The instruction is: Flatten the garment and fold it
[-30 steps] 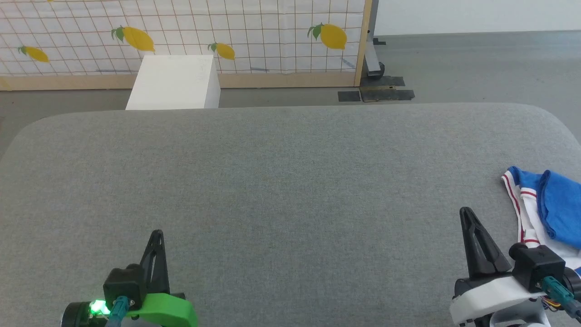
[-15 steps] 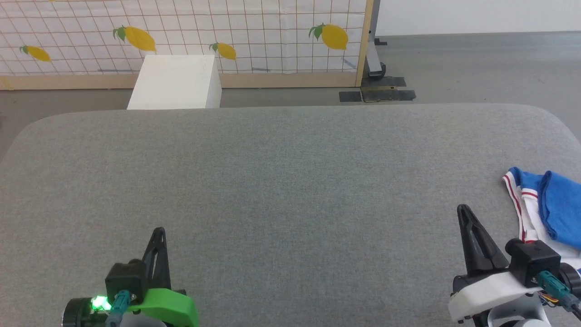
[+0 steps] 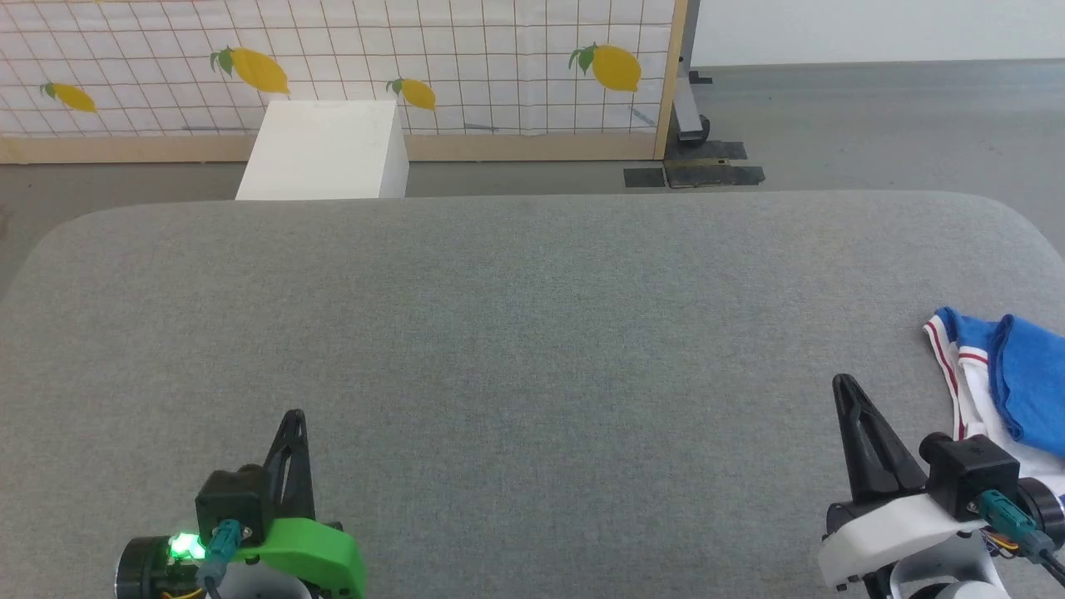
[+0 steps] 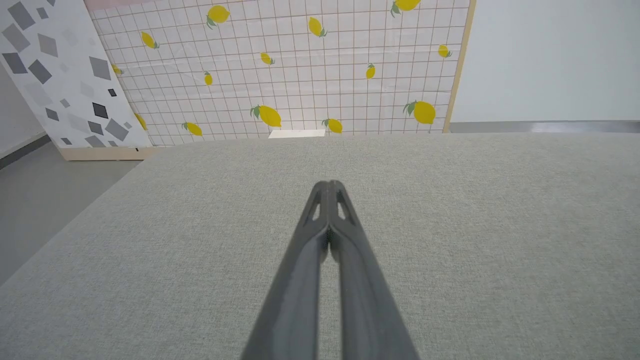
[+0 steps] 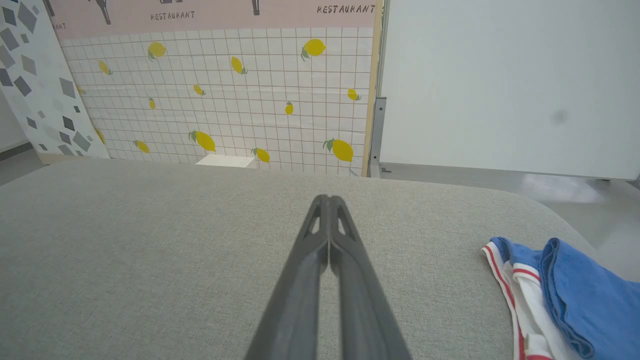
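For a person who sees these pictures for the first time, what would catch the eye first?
The bright blue, white and red garment lies crumpled at the right edge of the wide grey table, beside the shut right gripper. Behind the table stands a screen printed with yellow lemons, with a white box before it.

Grey padded table [image 3: 532, 333], white box [image 3: 324, 150], lemon-print screen [image 3: 466, 58]

Centre: you get open grey table top [image 3: 532, 333], left edge to right.
Right edge: bunched garment [image 3: 1019, 374] blocks you, near right gripper [image 3: 844, 384].
Behind table: white box [image 3: 324, 150], lemon-print screen [image 3: 466, 50].
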Motion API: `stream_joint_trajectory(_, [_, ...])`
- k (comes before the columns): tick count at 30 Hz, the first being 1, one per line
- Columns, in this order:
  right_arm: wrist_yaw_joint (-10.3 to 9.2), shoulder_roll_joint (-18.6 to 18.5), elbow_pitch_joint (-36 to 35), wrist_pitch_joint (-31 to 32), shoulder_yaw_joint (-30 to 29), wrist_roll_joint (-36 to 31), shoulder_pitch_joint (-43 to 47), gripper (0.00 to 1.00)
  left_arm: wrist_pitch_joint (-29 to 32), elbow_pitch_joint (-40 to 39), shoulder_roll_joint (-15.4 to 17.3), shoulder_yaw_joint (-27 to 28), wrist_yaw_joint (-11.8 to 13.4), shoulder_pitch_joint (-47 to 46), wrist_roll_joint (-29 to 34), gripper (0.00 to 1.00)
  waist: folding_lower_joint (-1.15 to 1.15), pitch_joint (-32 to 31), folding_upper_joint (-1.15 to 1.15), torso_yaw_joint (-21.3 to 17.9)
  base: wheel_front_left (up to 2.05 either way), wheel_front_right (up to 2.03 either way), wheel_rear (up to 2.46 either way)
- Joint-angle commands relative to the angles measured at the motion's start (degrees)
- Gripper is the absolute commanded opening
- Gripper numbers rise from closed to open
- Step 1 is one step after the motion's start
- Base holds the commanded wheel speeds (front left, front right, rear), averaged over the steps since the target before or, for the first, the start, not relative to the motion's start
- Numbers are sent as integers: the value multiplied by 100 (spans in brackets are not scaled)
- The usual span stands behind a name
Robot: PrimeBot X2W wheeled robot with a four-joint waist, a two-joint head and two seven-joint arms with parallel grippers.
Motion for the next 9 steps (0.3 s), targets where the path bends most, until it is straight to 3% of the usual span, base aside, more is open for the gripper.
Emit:
stream_joint_trajectory(1, [-6, 11, 26, 18, 12, -74, -106, 0, 46, -33, -21, -15, -36, -104, 56, 0, 0, 0, 0, 2, 0, 0, 0])
stream_joint_trajectory(9, [-7, 12, 36, 86, 26, -116, -138, 0, 142, -42, -24, -22, -45, -142, 69, 0, 0, -3, 0, 14, 0, 0, 0])
